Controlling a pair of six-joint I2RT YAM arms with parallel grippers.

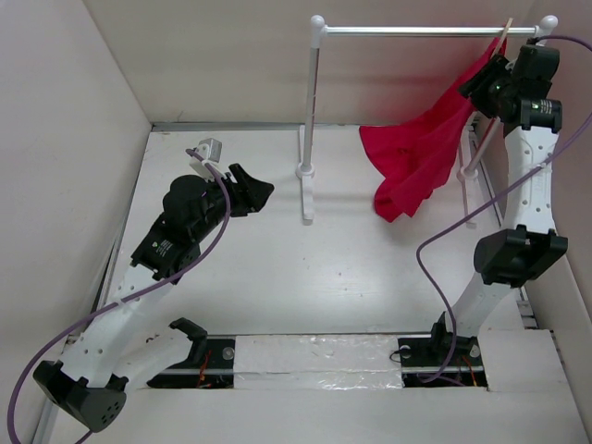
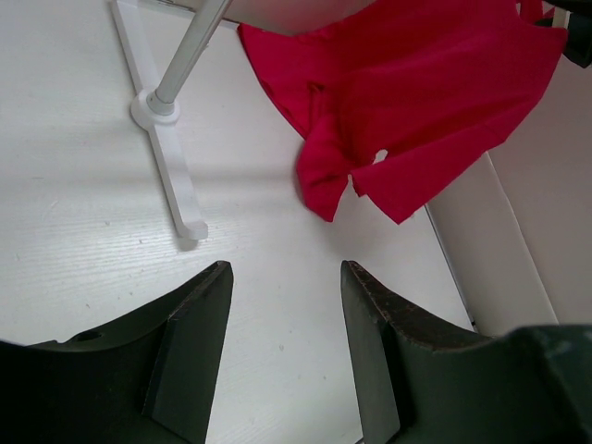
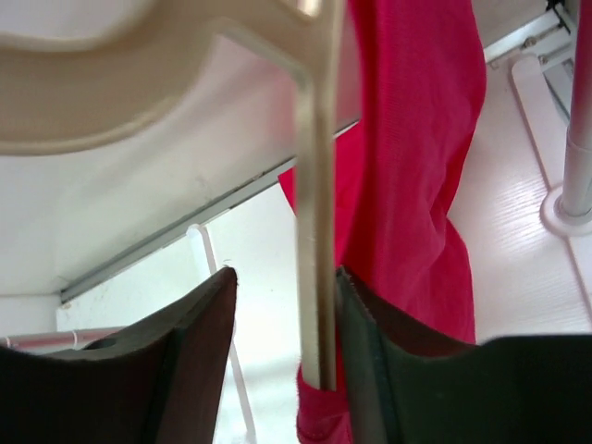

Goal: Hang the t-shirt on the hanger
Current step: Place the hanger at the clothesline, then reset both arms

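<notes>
The red t-shirt (image 1: 421, 153) hangs from the right end of the rack, draped down to the table. It also shows in the left wrist view (image 2: 416, 92) and the right wrist view (image 3: 416, 185). The pale wooden hanger (image 3: 314, 203) is close in the right wrist view; only a tip (image 1: 505, 28) shows from above. One hanger bar runs down between the jaws of my right gripper (image 3: 285, 277), close to the right finger, with a wide gap to the left finger. The jaws are open. My left gripper (image 2: 287, 277) is open and empty above the table, left of the shirt (image 1: 252, 192).
The white rack (image 1: 310, 111) with a metal bar (image 1: 416, 30) stands at the back; its left post and foot (image 2: 171, 139) lie ahead of my left gripper. The right post (image 3: 578, 139) is beside the shirt. Side walls close in the table.
</notes>
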